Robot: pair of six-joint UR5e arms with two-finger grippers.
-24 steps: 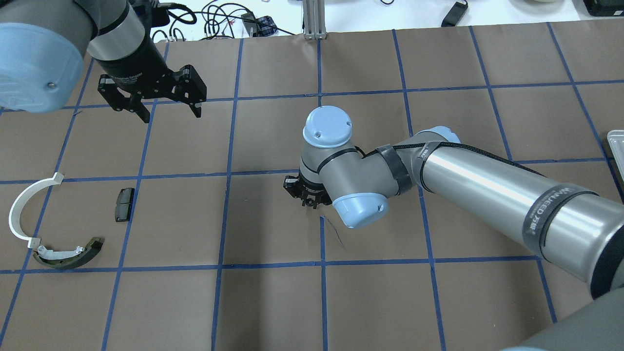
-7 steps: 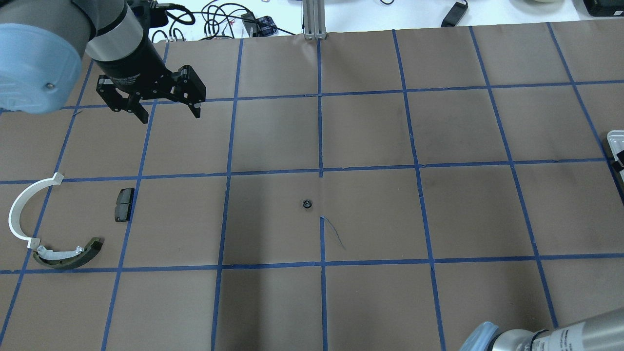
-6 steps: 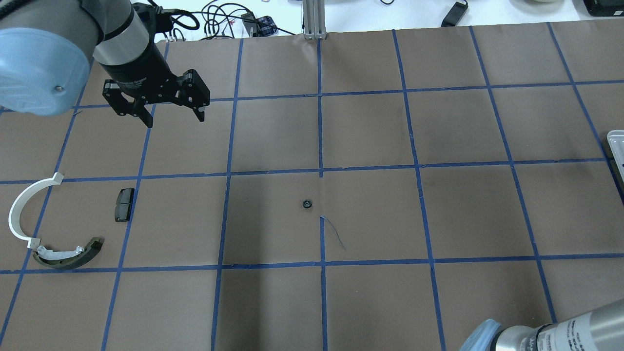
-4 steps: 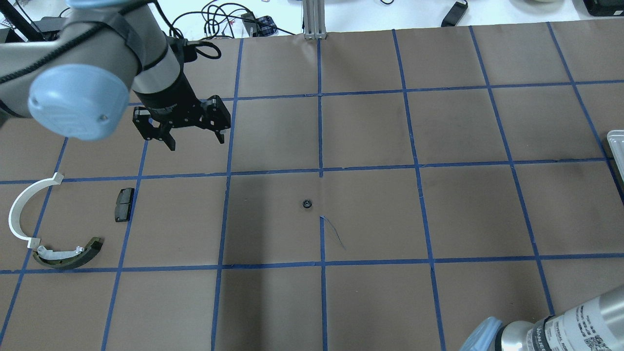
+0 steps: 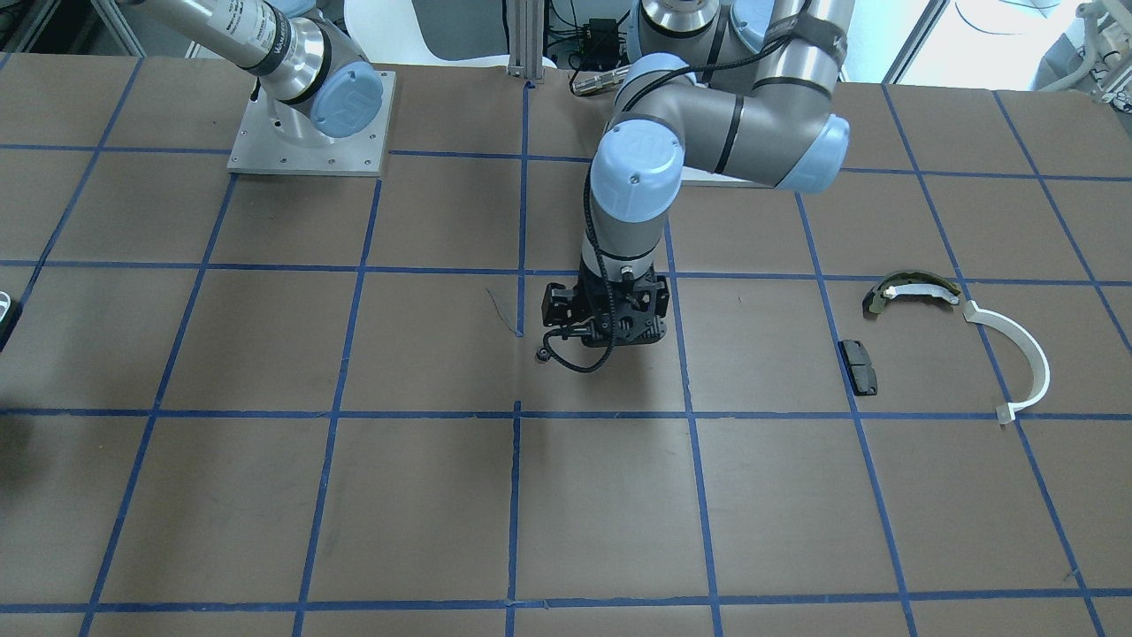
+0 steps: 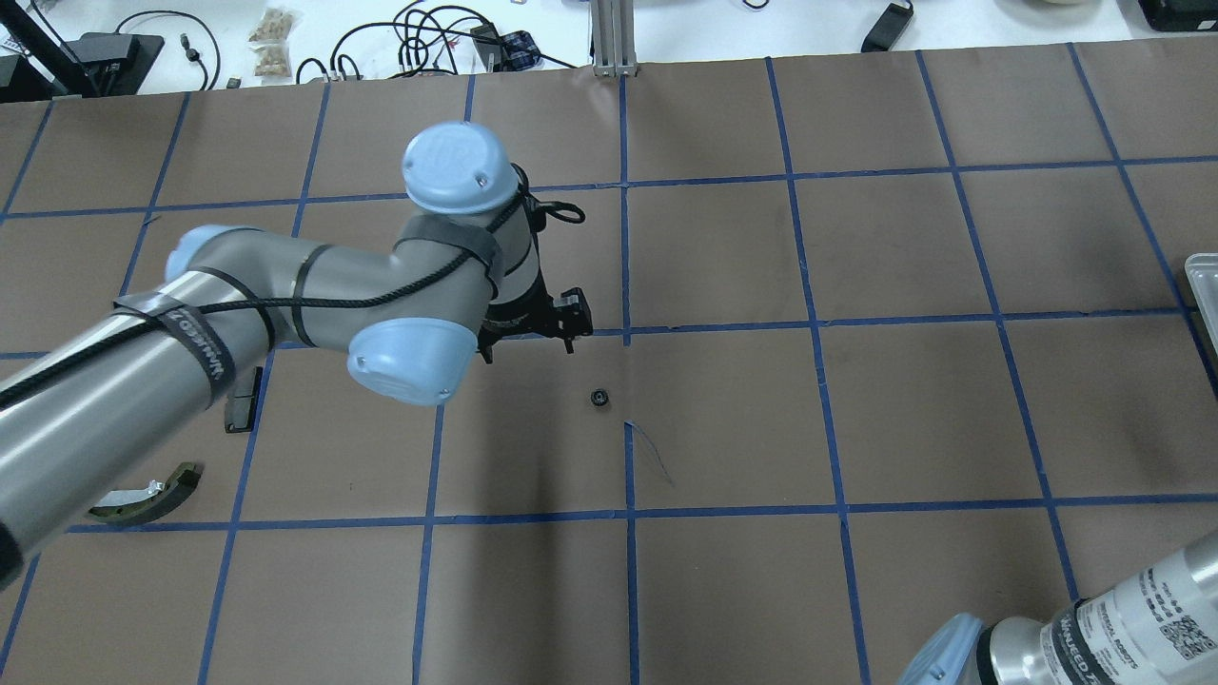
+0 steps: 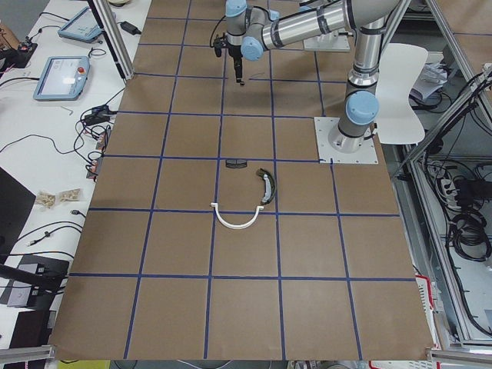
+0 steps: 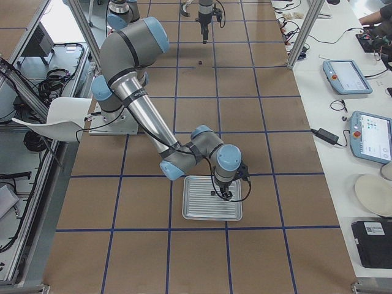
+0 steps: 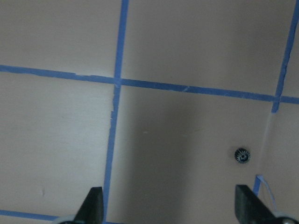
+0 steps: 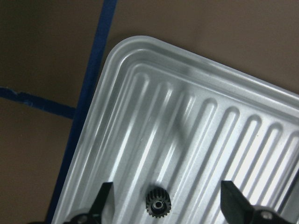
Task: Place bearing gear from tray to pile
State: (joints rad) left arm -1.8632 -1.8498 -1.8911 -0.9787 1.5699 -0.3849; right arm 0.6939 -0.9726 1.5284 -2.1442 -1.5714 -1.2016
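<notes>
A small black bearing gear (image 6: 599, 397) lies on the brown paper at the table's middle; it also shows in the front view (image 5: 540, 356) and the left wrist view (image 9: 242, 155). My left gripper (image 6: 529, 348) hangs open and empty just behind and left of it, apart from it. My right gripper (image 10: 168, 210) is open over the ribbed metal tray (image 10: 196, 126), with another small gear (image 10: 158, 204) on the tray between its fingers. The pile lies at the table's left end: an olive-green shoe (image 5: 911, 287), a white arc (image 5: 1026, 354) and a black pad (image 5: 859, 366).
The tray (image 8: 212, 198) sits at the table's right end, its edge just showing in the overhead view (image 6: 1201, 276). Blue tape lines grid the paper. Cables and a metal post (image 6: 614, 38) line the far edge. My left arm covers part of the pile in the overhead view.
My right gripper left the gear at the table's middle and went back to the tray. My left arm has swung from the back left toward the middle, close to the gear.
</notes>
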